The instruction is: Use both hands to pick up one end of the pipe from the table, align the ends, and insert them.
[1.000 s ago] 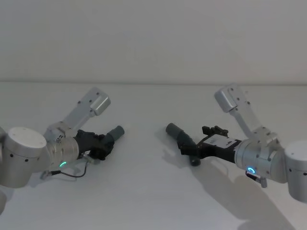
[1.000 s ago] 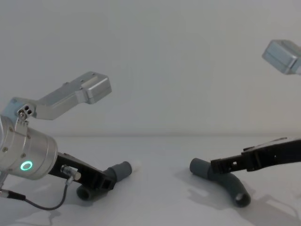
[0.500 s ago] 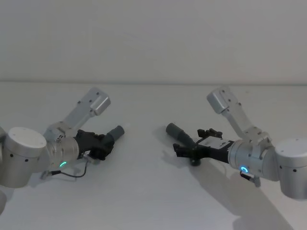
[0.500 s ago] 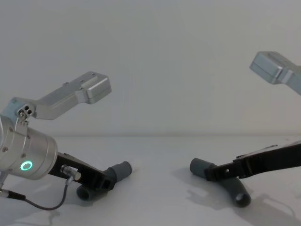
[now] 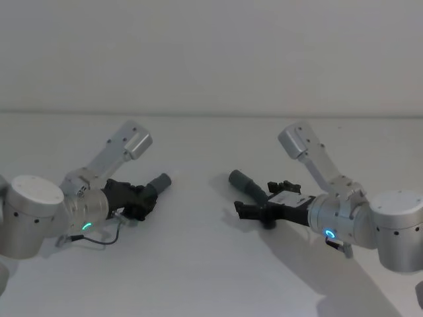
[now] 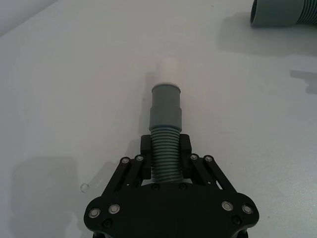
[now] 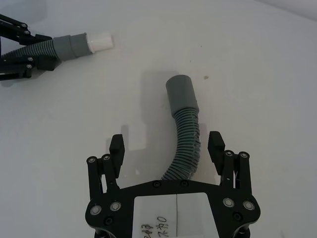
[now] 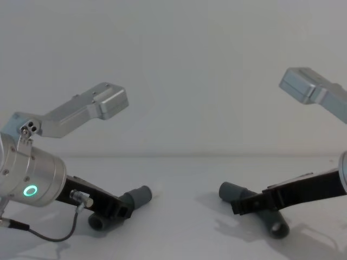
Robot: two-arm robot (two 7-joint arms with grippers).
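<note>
Probably light; ribs bendy, cuffs stiff, smooth, maybe slippery. Left gripper, lower centre of left wrist view: fingers pinching spigot hose on ribs just behind cuff. Right gripper: fingers spread, straddling hollow-cuff hose lying on worktop, mid-frame. Best hold: ribs near cuff.

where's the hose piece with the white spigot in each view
Head view: the dark grey ribbed hose piece with the white spigot, left of centre, clamped in the black left gripper.
Chest view: lower left, cuff pointing right.
Left wrist view: straight ahead, ribs between the gripper's fingers.
Right wrist view: cuff far across the white table.
Shared landmark: the other grey ribbed hose piece, hollow-cuffed, straddled by the open right gripper.
</note>
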